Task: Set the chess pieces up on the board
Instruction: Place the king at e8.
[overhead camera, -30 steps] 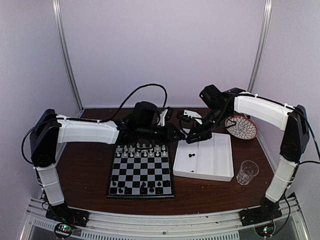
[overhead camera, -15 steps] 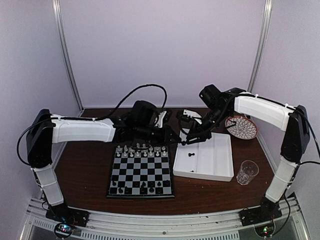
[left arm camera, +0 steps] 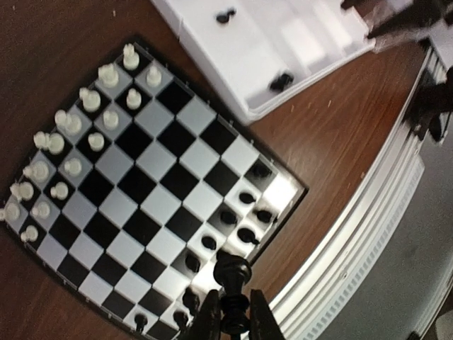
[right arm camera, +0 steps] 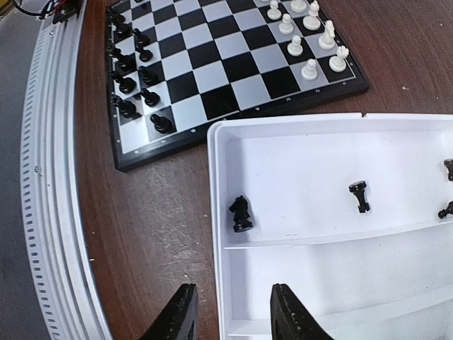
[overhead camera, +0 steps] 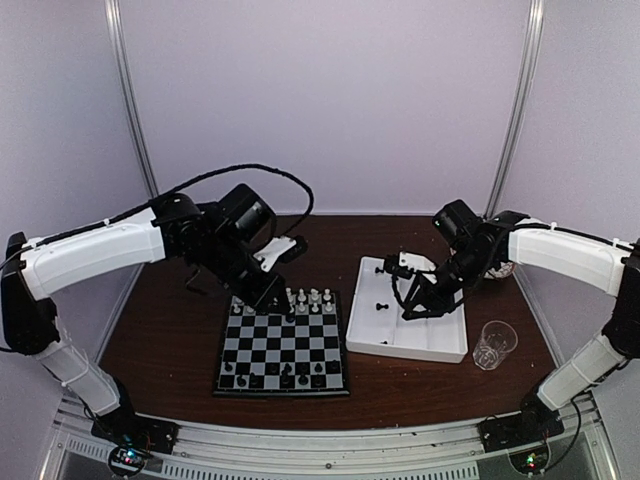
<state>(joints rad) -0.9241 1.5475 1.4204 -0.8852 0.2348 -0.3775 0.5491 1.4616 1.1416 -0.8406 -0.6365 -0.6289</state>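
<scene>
Rightward, a white tray [overhead camera: 445, 335] sits between board [overhead camera: 283, 345] and glass [overhead camera: 494, 344].

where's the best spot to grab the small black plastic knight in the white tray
Pinch the black knight at its narrow neck, from above: it lies on its side, and the white tray wall and divider beside it block sideways approaches.

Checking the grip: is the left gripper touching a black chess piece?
Touching. The left wrist view shows the left gripper pinching the black chess piece between both fingers.
</scene>
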